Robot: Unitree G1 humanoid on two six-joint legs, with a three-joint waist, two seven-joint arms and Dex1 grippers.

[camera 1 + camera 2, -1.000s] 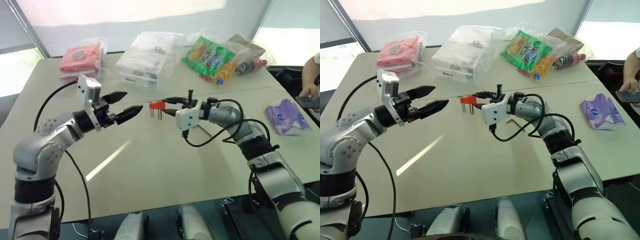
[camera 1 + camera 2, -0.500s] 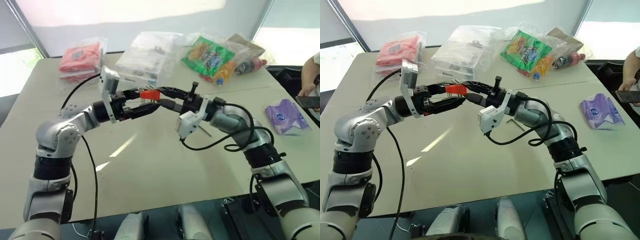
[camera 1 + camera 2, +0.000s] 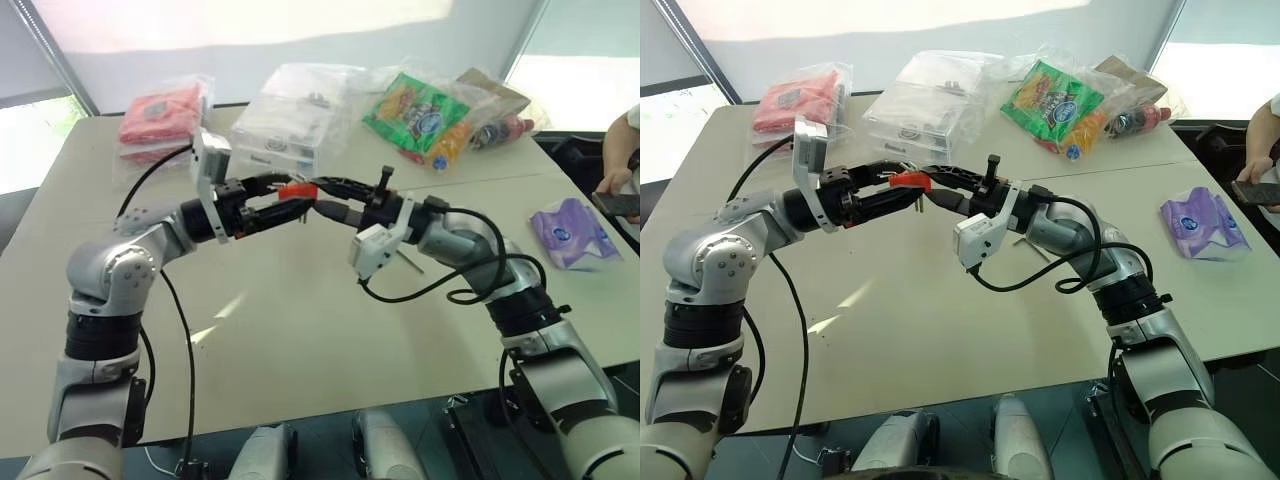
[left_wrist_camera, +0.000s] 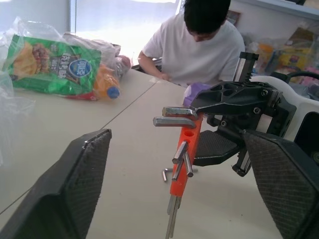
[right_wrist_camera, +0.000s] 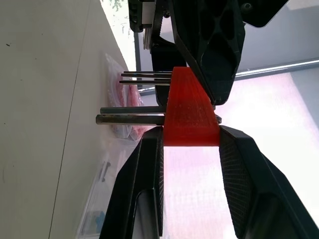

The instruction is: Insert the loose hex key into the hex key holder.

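Orange-red plastic of the hex key holder (image 5: 191, 112), light, stiff and slick, is pinched above the bench (image 3: 300, 330) by the right pincer (image 5: 191, 149), best gripped on its flat sides, while the left pincer (image 4: 179, 174) is spread around it and the loose hex key (image 4: 165, 175) is seen lying on the bench below.

My right tool (image 5: 189, 144) covers the near end of the hex key holder (image 5: 191, 113). My left tool's fingers (image 4: 70, 184) are cut off at the edge.
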